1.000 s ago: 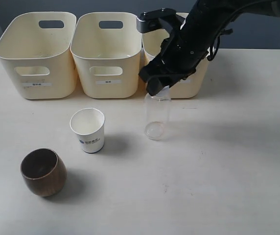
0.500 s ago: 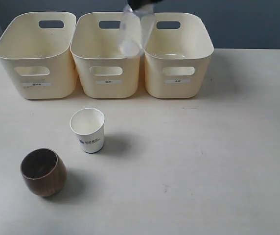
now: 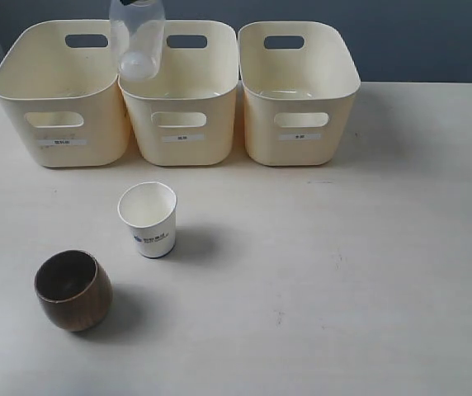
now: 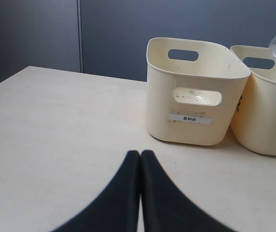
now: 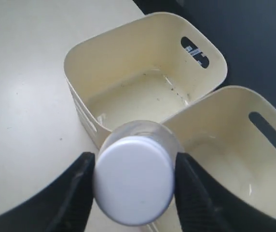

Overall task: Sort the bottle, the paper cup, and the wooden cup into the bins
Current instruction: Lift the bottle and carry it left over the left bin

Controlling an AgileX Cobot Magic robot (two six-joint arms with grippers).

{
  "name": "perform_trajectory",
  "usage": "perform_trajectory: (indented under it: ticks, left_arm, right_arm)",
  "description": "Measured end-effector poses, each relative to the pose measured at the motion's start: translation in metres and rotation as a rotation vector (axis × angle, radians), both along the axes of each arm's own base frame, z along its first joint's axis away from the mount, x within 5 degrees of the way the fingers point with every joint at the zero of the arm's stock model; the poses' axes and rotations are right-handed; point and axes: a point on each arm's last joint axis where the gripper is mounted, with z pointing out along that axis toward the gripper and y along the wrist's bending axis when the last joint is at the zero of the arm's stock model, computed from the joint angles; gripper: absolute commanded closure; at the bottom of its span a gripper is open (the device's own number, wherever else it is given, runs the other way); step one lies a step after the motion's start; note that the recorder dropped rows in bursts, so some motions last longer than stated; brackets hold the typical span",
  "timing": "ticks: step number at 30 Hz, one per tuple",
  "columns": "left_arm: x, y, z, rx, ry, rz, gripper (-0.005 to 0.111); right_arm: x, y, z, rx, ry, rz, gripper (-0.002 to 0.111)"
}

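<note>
The bottle is airborne, high over the seam between the leftmost and middle of the bins. One second ago it stood on the tabletop in front of the rightmost bin with the right arm closing on its cap. Half a second ago it hung above the middle/right boundary. It has now travelled further left across the row.

The right arm itself is out of the exterior frame; only the bottle body shows at the top edge, blurred.

In the right wrist view the right hand is clamped on the bottle's white cap, one dark finger on each side of it. Below the cap lie the open interiors of two bins; both look empty apart from faint specks.

The left hand has its fingers pressed together, tips touching, holding nothing, raised over bare tabletop well short of the leftmost bin. The bottle's base shows at the upper corner of that view.

The paper cup and the wooden cup sit upright on the tabletop, apart from each other, positions unchanged over the second.

Judgement: transport phase of the first item, drop not yet made. The target is probably the leftmost bin, whose label reads 塑料杯 (plastic cup). Two items remain.
</note>
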Motion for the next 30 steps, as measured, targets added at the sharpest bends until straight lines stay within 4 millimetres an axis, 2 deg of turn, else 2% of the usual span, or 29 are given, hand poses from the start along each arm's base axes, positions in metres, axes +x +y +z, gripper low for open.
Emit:
perform_trajectory:
  ticks: [6,9,20,25,30]
  left_arm:
    - [0.000,0.000,0.000,0.000,0.000,0.000,0.107]
    - [0.000,0.000,0.000,0.000,0.000,0.000,0.107]
    - [0.000,0.000,0.000,0.000,0.000,0.000,0.107]
    - [0.000,0.000,0.000,0.000,0.000,0.000,0.107]
    - [0.000,0.000,0.000,0.000,0.000,0.000,0.107]
  right_arm:
    - [-0.007,0.025,0.017,0.082,-0.125,0.046,0.109]
    - [-0.002,0.032,0.014,0.107,-0.143,0.045,0.109]
    - [0.027,0.059,-0.036,0.173,-0.123,0.030,0.109]
    - [0.034,0.066,-0.062,0.158,-0.084,0.031,0.109]
    - [0.038,0.070,-0.078,0.146,-0.059,0.030,0.109]
